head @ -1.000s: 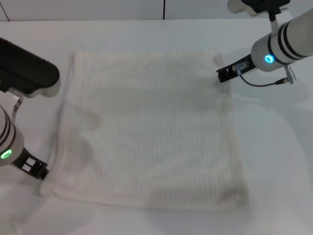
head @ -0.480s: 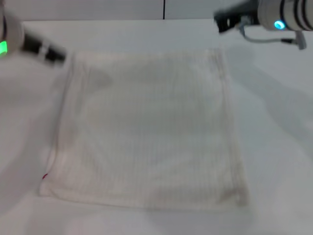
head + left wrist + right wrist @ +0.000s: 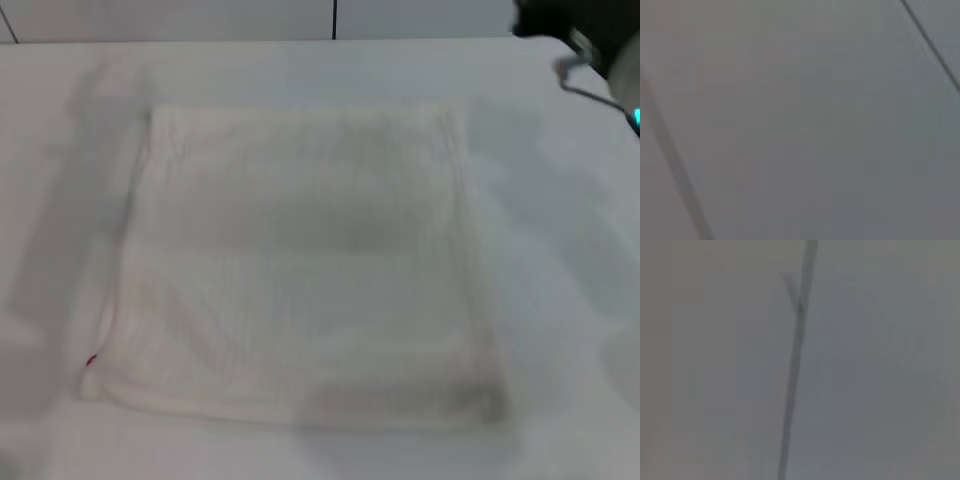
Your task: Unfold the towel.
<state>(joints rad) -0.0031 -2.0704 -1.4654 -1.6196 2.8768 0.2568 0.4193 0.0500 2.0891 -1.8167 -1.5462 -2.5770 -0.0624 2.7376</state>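
The towel lies spread out flat on the white table in the head view, cream-white and roughly square, with faint ribbed stripes. Its tiny red tag shows at the near left corner. My right gripper is a dark blur at the top right edge of the head view, raised and well clear of the towel's far right corner. My left arm is out of view. Both wrist views show only a plain grey surface with a dark seam line and nothing of the towel.
The white table extends around the towel on all sides. A pale wall with a dark vertical seam stands behind the table's far edge. A cable hangs from the right arm.
Both arms have lifted away from the towel. The left arm has left the head view and the right has moved to the top right corner. The towel lies still.
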